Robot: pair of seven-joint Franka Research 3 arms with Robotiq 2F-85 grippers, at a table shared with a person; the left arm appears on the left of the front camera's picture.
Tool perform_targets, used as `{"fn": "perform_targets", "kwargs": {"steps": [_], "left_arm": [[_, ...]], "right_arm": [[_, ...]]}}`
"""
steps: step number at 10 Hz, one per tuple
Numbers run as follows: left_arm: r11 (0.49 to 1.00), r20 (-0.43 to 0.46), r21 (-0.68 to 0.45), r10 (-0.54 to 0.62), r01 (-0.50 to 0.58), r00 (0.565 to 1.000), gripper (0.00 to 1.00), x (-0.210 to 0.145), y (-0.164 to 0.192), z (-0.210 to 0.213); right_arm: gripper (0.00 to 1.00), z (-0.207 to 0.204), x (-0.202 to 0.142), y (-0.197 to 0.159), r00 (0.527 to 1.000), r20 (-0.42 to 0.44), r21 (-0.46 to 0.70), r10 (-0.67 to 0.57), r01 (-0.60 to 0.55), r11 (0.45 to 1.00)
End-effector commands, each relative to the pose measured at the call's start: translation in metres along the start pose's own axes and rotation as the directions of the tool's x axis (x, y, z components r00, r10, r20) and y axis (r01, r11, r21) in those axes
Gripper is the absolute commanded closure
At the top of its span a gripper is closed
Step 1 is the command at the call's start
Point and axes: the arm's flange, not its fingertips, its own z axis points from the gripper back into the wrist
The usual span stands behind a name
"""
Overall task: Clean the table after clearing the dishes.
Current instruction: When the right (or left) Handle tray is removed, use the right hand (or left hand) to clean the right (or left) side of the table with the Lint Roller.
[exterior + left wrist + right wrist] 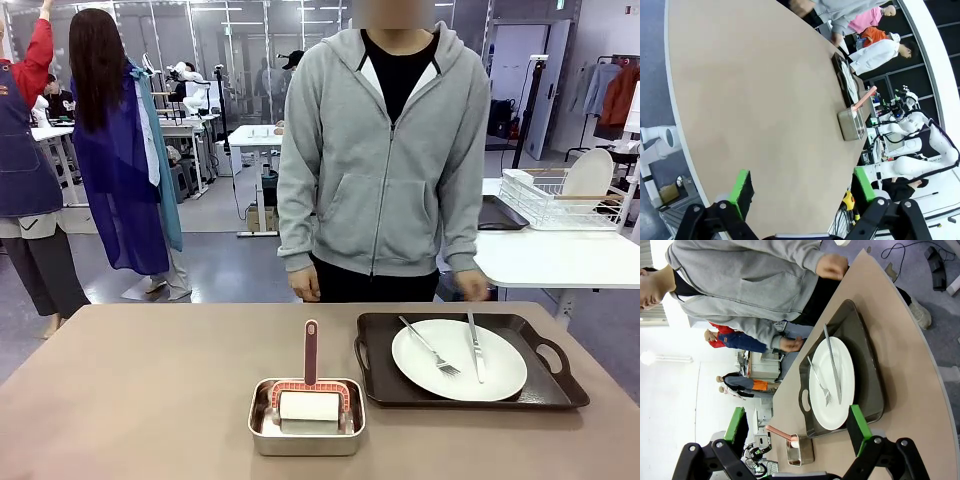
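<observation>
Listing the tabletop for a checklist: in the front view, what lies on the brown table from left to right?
Steel pan holding a red-handled roller → fork → knife, both on the white plate in the dark tray.

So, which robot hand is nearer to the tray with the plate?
The right. The right hand hovers close by the tray; the left hand is far from it, across the table.

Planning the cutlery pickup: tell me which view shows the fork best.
Front view: the fork lies unobstructed on the white plate, tines toward the camera. Right wrist view shows the fork whole but rolled sideways. Left wrist view: too small to tell.
</observation>
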Motion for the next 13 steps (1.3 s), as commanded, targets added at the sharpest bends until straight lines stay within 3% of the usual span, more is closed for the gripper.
{"fn": "perform_targets", "kwargs": {"steps": [1, 13], "left_arm": [[1.0, -0.015, 0.007, 0.005, -0.004, 1.0, 0.0, -0.0018, -0.0037, 0.0039], [1.0, -0.015, 0.007, 0.005, -0.004, 1.0, 0.0, -0.0018, -0.0037, 0.0039]], "right_arm": [[0.0, 0.0008, -0.0005, 0.0018, 1.0, 0.001, 0.006, 0.003, -0.003, 1.0], [0.0, 0.0008, -0.0005, 0.0018, 1.0, 0.001, 0.006, 0.003, -0.003, 1.0]]}}
